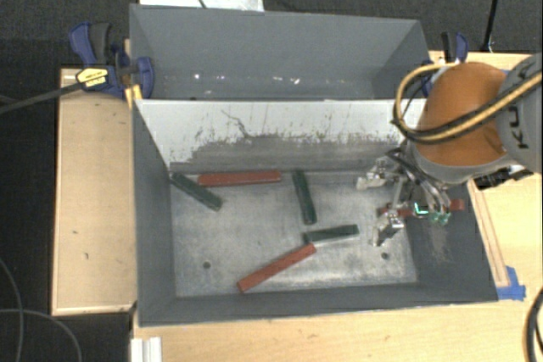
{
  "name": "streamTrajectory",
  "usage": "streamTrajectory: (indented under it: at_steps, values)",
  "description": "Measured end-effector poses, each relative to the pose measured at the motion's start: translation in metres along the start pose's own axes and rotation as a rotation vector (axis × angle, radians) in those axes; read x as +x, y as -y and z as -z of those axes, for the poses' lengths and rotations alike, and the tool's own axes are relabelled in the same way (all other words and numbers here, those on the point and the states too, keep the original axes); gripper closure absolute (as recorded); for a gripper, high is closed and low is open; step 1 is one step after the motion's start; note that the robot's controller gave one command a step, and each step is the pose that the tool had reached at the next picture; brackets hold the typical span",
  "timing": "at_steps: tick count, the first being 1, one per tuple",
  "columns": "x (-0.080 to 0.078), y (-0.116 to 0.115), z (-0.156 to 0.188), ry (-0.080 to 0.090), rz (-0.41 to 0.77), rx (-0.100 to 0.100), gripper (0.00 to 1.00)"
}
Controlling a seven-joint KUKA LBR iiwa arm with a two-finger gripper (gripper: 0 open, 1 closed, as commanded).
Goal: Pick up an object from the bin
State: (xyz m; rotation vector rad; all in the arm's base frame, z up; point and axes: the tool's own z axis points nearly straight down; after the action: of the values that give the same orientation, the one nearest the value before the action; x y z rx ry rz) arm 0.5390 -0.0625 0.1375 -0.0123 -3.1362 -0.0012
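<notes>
Seemingly spread wide and empty, my gripper (379, 209) sits just beside the dark green bar (331, 233), whose long axis points nearly toward it.

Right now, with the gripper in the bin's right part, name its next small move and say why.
Probably shift the gripper toward the view's left, over the short dark green stick: it lies flat near the gripper, and the gripper seems to sit over a red bar beside it.
</notes>
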Motion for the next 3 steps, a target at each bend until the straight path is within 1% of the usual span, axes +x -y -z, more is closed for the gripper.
streamTrajectory:
  at_steps: [1,2,3]
  values:
    - [-0.002,0.000,0.004,0.007,0.002,0.001,0.00]
    - [-0.004,-0.031,-0.062,0.023,-0.090,0.000,1.00]
    - [-0.004,-0.031,-0.062,0.023,-0.089,0.000,1.00]
